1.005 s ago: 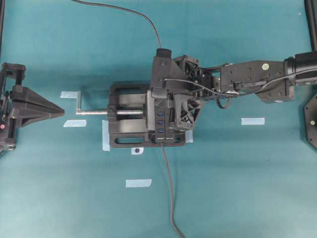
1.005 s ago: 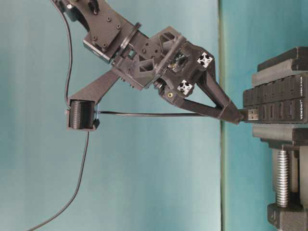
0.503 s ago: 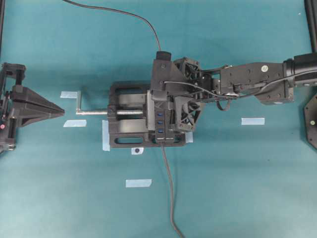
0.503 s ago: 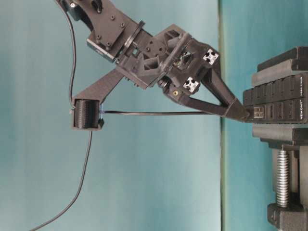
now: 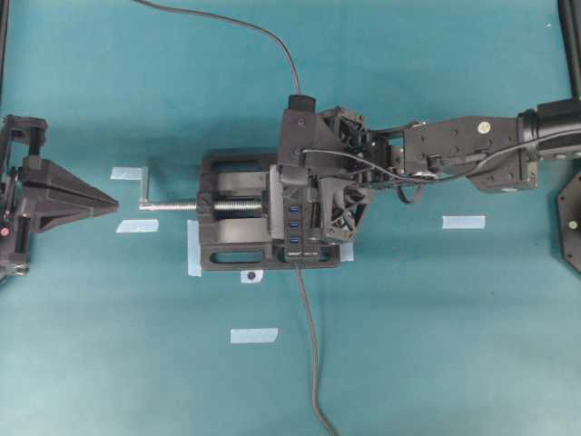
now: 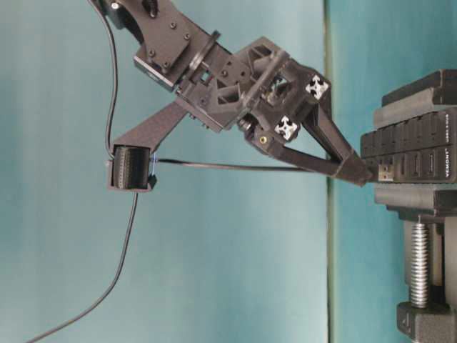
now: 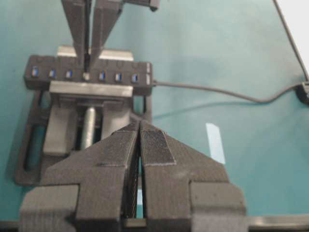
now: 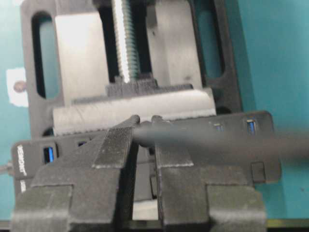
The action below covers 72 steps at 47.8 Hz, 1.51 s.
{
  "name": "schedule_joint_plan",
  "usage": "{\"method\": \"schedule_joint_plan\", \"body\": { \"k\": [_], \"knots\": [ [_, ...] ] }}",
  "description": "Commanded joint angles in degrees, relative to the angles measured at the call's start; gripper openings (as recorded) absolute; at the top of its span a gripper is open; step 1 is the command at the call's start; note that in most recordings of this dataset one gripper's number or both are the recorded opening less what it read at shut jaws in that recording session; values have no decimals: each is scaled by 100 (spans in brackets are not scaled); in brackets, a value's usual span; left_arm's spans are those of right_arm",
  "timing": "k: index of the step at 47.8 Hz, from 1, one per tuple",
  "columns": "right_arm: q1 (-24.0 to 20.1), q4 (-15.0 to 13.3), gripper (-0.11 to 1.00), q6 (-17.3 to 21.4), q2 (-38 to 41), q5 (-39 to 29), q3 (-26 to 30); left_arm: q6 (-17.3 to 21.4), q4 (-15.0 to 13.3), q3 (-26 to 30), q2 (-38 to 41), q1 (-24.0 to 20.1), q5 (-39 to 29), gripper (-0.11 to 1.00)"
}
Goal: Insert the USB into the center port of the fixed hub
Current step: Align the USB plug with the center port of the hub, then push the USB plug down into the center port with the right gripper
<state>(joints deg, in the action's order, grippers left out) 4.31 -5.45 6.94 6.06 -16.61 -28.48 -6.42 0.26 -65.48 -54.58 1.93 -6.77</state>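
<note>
My right gripper (image 6: 360, 174) is pinching the USB (image 6: 384, 172) just ahead of its fingertips, the metal tip at the face of the fixed hub (image 6: 414, 151), seemingly part-way into the center port (image 7: 86, 76). My left gripper (image 7: 139, 140) idles well back, fingers pressed together. If I push while tilted, the plug may jam or slip in the grip.

Black, angular, wedge-shaped end effector (image 6: 360, 174)
</note>
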Motion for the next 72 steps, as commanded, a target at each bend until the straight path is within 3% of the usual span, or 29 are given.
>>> {"method": "schedule_joint_plan", "body": {
  "k": [1,42,56,72],
  "knots": [
    [-9,9,9,9,-18,-26,9,-9,9,132,26,0,35,0],
    [79,-88,8,-35,-62,-475,97,-9,9,97,26,0,44,0],
    [53,-88,8,-97,-70,-949,255,-9,9,88,26,0,35,0],
    [53,-88,8,-211,44,-949,360,-9,9,53,26,0,44,0]
  ]
}}
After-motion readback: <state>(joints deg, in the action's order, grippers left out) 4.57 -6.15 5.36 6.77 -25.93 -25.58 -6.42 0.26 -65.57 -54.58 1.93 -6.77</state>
